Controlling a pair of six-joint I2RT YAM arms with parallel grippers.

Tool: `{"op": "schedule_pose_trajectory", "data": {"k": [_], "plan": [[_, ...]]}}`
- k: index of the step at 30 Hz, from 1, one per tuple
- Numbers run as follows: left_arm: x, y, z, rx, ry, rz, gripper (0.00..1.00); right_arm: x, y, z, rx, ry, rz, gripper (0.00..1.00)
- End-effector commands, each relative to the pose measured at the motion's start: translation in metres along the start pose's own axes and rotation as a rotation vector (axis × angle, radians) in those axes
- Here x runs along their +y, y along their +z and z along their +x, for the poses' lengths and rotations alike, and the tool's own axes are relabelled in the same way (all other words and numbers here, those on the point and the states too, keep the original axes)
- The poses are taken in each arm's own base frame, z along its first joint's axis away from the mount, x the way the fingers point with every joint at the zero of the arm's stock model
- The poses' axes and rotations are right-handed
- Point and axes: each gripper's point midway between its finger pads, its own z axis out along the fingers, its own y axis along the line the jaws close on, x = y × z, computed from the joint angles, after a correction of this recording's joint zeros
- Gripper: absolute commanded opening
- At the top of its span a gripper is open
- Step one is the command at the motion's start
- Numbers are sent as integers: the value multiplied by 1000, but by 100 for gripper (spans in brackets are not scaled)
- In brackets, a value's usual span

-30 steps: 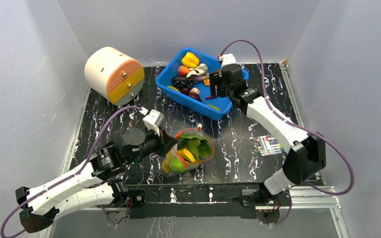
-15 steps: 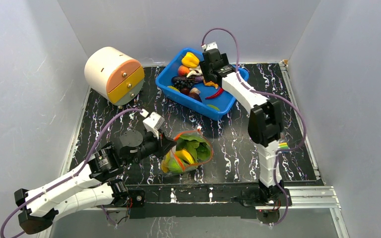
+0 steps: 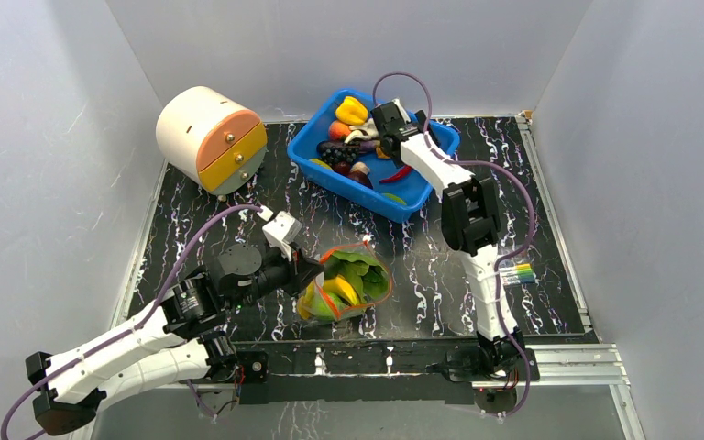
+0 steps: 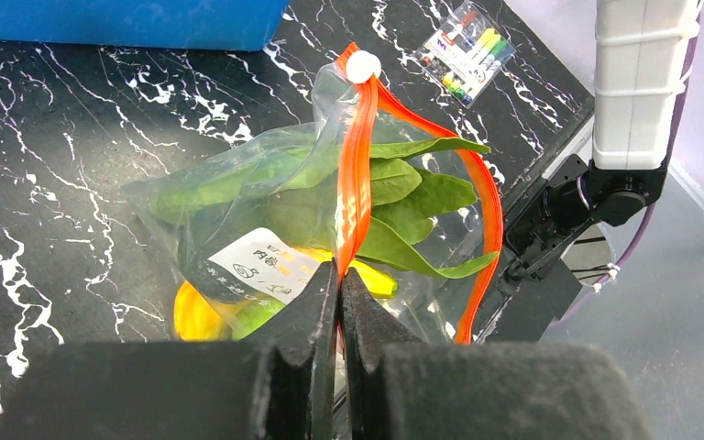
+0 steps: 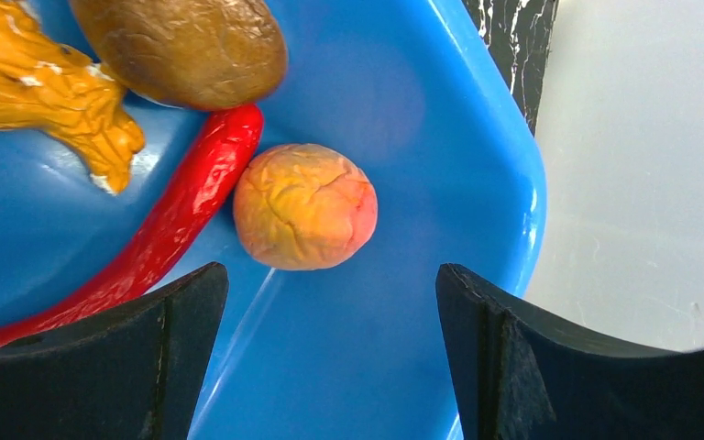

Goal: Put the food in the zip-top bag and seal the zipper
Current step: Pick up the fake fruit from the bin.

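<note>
The zip-top bag [image 3: 348, 284] lies on the black mat near the front, with long green leaves [image 4: 403, 197], a yellow banana [image 4: 192, 312] and a green lime [image 4: 252, 316] inside. Its orange-red zipper [image 4: 357, 165] gapes open. My left gripper [image 4: 337, 275] is shut on the near end of the zipper strip, beside the bag [image 3: 304, 273]. My right gripper [image 5: 330, 275] hangs open over the blue bin [image 5: 376, 367], just short of an orange-pink peach [image 5: 304, 206] that touches a red chili [image 5: 174, 229]. From above, that gripper [image 3: 387, 137] is over the bin's right part.
The blue bin [image 3: 307, 156] at the back holds more toy food, among it a yellow pepper [image 3: 351, 110], a brown piece [image 5: 188, 46] and an orange knobbly piece [image 5: 46, 92]. A round drawer box [image 3: 209, 137] stands back left. A marker pack [image 3: 518, 273] lies right.
The right arm has lowered its gripper over the bin's right part, jaws opening wider. The left gripper keeps its hold on the bag.
</note>
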Motion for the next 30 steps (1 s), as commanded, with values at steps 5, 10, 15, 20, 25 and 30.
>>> {"op": "schedule_pose_trajectory", "data": {"k": [5, 10, 15, 20, 25, 30], "plan": [[3, -1, -4, -20, 0, -16, 0, -12, 31, 2, 14, 23, 35, 85], [4, -1, -3, -17, 7, -18, 0, -3, 45, 8, 26, 9, 6, 84], [5, -1, -4, -18, 13, -25, 0, 9, 53, 12, 32, -2, -22, 82], [6, -1, -3, -19, 10, -28, 0, 16, 54, 14, 32, -2, -53, 73], [8, 0, -3, -19, 10, -38, 0, 16, 51, 13, 25, 12, -66, 64], [5, 1, -6, -29, 0, -31, 0, 6, 41, 1, -9, 36, -64, 57]]}}
